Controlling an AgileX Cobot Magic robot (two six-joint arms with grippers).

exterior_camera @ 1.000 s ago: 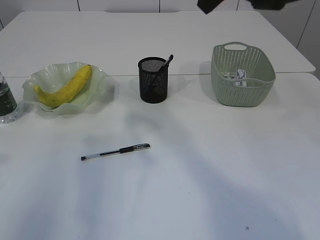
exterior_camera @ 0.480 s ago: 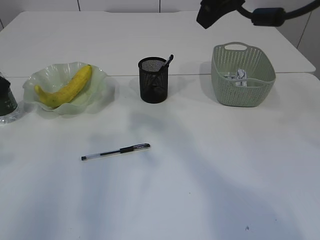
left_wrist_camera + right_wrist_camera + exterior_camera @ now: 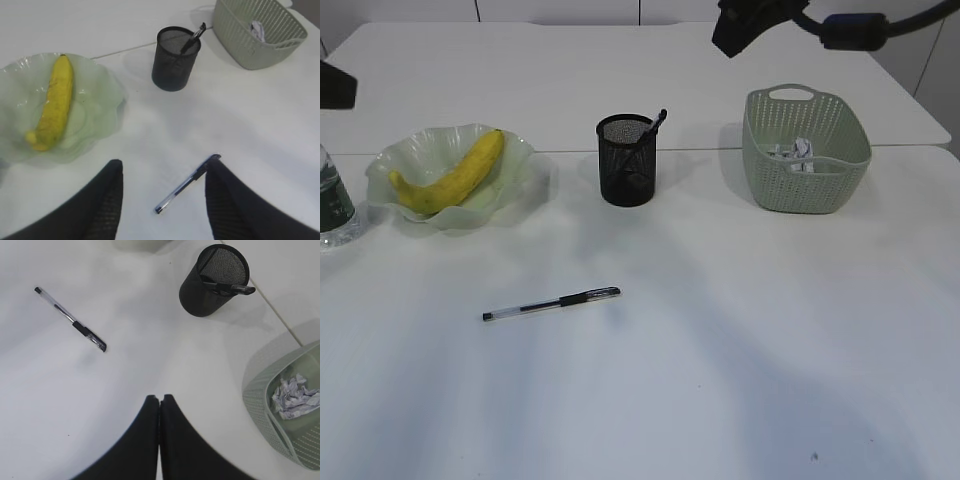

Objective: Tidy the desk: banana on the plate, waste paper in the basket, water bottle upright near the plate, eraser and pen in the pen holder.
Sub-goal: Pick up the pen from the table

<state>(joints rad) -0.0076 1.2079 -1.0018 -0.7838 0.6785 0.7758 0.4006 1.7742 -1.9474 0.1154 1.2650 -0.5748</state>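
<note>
The banana [image 3: 450,175] lies in the pale green plate [image 3: 525,150]. To the plate's left, the water bottle [image 3: 332,205] stands upright at the frame edge. A pen [image 3: 552,303] lies flat on the white desk [image 3: 720,330]; another pen leans in the black mesh pen holder [image 3: 627,160]. Crumpled waste paper [image 3: 795,152] sits in the sage basket [image 3: 805,150]. My left gripper [image 3: 164,165] hangs open high over the desk, with the loose pen [image 3: 185,185] well off to the right of its jaws. My right gripper [image 3: 159,398] is shut and empty, high up near the basket [image 3: 280,405]. The eraser is hidden.
A seam runs across the desk behind the plate and pen holder. The right arm [image 3: 745,22] reaches in at the top edge above the basket, and a dark part of the left arm [image 3: 334,85] shows at the far left.
The left arm's dark tip, at the bottle's top half a second ago, now sits higher and clear of it. The right arm came further into view at the top.
</note>
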